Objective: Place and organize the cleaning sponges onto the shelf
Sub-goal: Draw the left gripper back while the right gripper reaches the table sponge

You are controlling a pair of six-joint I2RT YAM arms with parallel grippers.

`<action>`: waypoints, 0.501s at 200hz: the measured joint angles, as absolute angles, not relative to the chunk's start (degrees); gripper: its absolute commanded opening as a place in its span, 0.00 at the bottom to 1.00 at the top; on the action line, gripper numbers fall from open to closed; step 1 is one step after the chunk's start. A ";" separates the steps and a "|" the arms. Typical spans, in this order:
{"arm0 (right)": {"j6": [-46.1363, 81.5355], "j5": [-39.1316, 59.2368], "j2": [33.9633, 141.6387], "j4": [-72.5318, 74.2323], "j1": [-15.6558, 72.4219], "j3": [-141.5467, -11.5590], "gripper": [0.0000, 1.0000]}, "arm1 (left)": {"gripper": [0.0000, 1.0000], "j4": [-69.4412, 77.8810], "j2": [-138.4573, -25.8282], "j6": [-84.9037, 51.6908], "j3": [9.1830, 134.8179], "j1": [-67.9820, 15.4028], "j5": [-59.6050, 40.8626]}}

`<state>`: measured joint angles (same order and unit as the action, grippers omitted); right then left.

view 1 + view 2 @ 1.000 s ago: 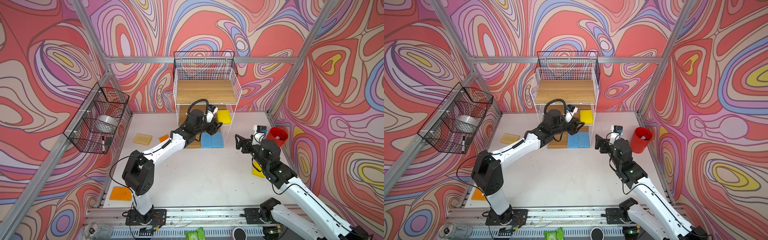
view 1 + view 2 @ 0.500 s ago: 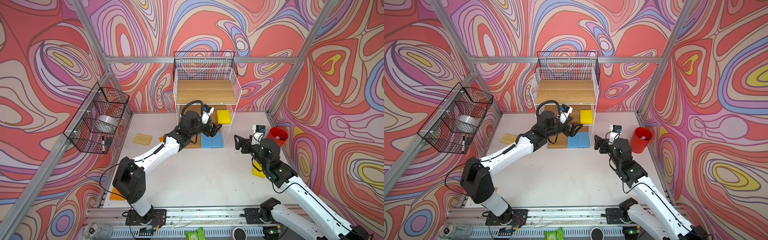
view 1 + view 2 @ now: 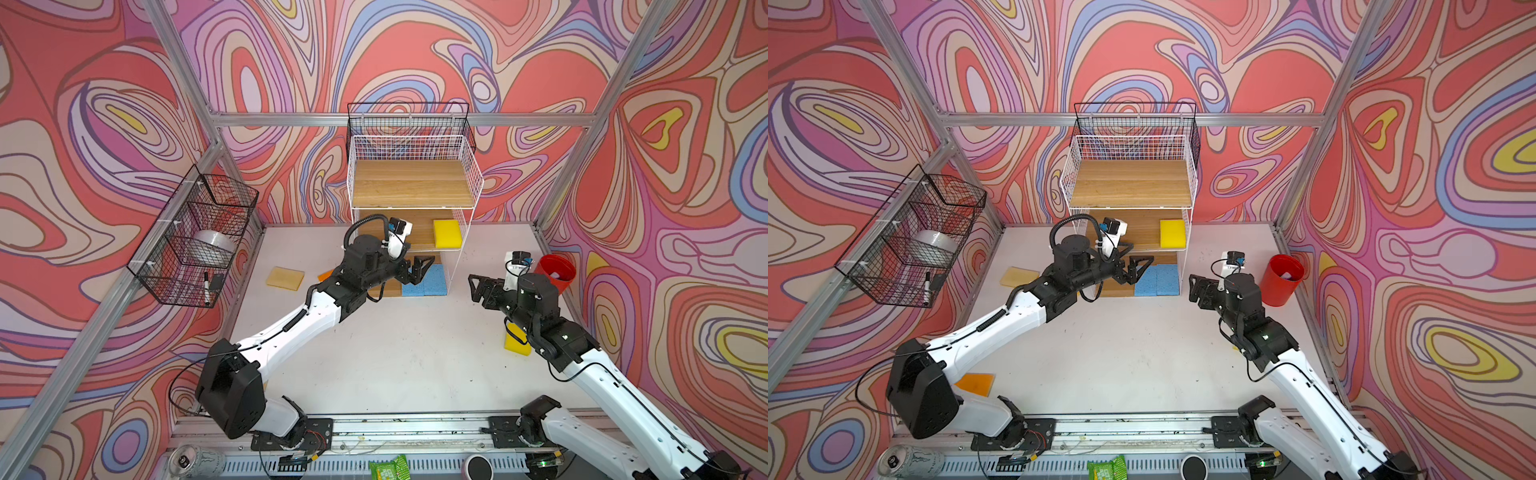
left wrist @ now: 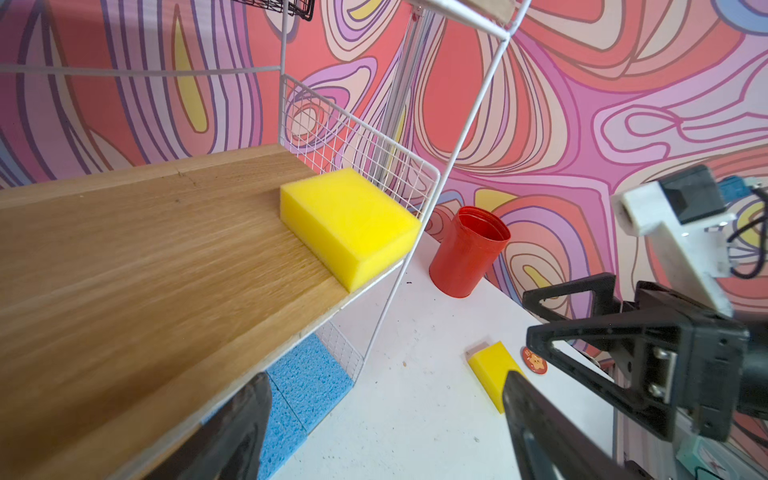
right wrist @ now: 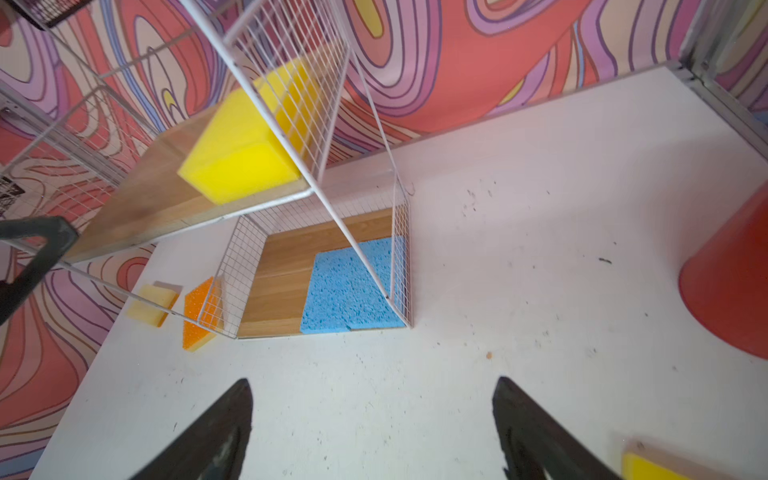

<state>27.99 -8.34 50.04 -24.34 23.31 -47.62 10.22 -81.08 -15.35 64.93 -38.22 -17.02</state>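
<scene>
In both top views the shelf (image 3: 411, 183) holds a yellow sponge (image 3: 447, 234) mid-tier and two blue sponges (image 3: 424, 280) at the bottom; left claw (image 3: 422, 268) and right claw (image 3: 473, 289) gape empty. In a top view an orange sponge (image 3: 974, 384) lies near left. Left wrist: second yellow sponge (image 4: 494, 370) on the surface. Right wrist: tan-faced sponge (image 5: 151, 305) and speckled orange sponge (image 5: 203, 311) left of the shelf. Three shelved, four to go.

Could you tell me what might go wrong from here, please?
The left gripper hangs open close to the shelf's front wires; a swing could snag them. The shelved yellow sponge sits at its board's front edge, so a nudge might push it off. The red cup stands beside the right arm, which could knock it reaching for the yellow sponge on the table.
</scene>
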 measured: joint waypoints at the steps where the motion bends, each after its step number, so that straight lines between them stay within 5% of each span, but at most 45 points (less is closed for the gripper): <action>1: 28.14 -8.40 50.04 -24.58 23.31 -47.68 0.93 | 0.87 10.17 -80.95 -15.42 64.82 -38.33 -16.93; 59: 37.45 -13.74 49.80 -37.52 22.26 -47.13 0.98 | 0.85 11.68 -74.04 -19.18 54.54 -44.84 -13.43; 100: 39.42 -12.29 48.86 -41.65 10.13 -41.89 0.98 | 0.84 14.46 -73.38 -23.81 45.56 -47.00 -12.25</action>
<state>39.42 -12.29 48.86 -41.65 10.13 -41.89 14.46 -73.38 -23.81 45.56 -47.00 -12.25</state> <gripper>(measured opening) 0.984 0.845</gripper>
